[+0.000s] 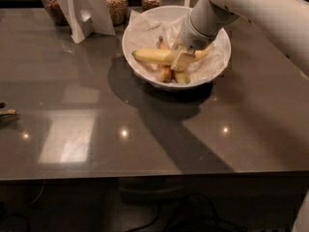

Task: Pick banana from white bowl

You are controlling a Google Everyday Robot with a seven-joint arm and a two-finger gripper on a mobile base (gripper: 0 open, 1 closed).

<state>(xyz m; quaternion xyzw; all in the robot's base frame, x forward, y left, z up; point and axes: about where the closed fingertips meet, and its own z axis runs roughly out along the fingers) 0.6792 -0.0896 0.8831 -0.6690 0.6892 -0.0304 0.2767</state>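
Observation:
The white bowl, lined with crumpled white paper, stands at the back middle of the grey table. The long pale-yellow banana lies across it, pointing left. My gripper reaches down into the bowl from the upper right and is closing on the banana near its middle. One finger shows in front of the banana; the other is hidden behind it. The banana's right end pokes out past the gripper. A short orange fruit and a yellow-green fruit lie under the banana.
Jars of grains and a white folded card holder stand along the back edge, left of the bowl. A small dark object lies at the table's left edge. My white arm crosses the upper right.

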